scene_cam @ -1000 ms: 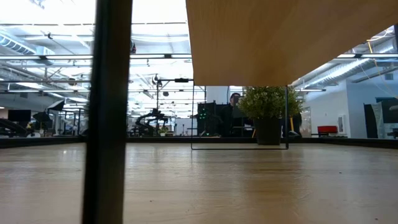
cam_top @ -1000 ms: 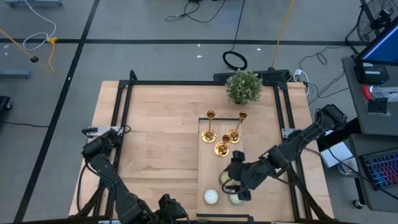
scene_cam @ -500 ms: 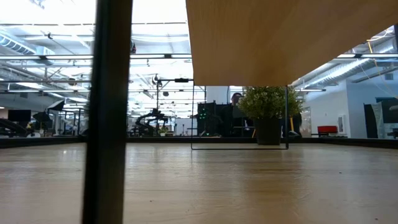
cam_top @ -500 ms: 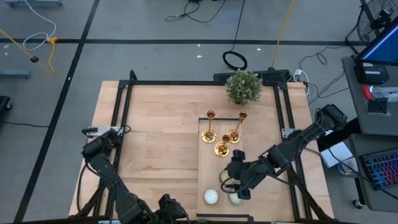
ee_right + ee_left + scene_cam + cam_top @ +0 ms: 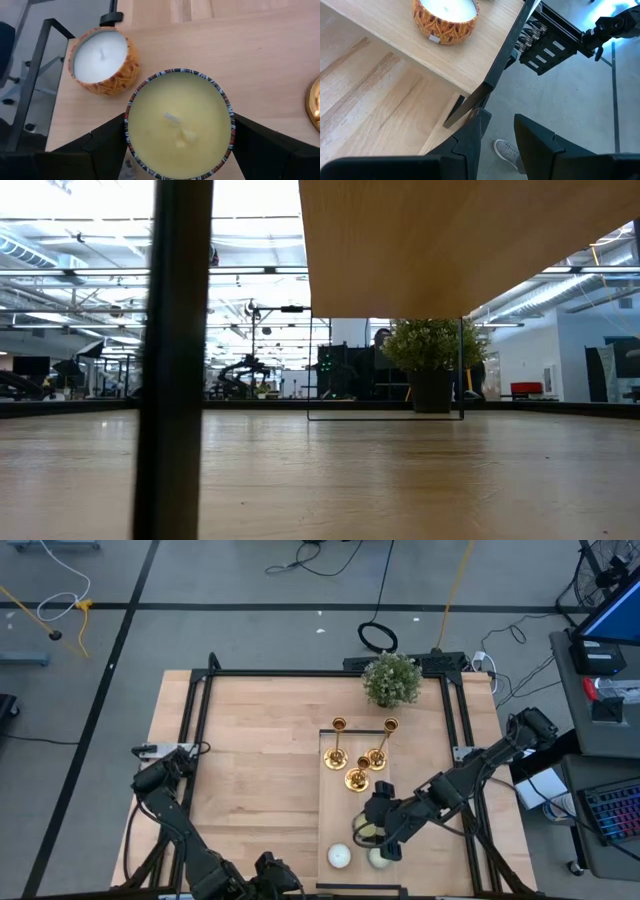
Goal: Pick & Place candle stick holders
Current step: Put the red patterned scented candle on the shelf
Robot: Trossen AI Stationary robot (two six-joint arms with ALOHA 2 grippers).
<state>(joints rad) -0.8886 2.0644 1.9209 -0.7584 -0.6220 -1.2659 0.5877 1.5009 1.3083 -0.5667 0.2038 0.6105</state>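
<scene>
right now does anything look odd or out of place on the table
One thing: the right gripper is closed around a yellow candle, not a candle stick holder. The three brass candle stick holders stand upright and untouched near the plant.

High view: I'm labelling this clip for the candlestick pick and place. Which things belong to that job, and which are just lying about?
Job: the three gold candle stick holders, standing together near the table's middle.

Lying about: yellow candle, white candle, potted plant.
</scene>
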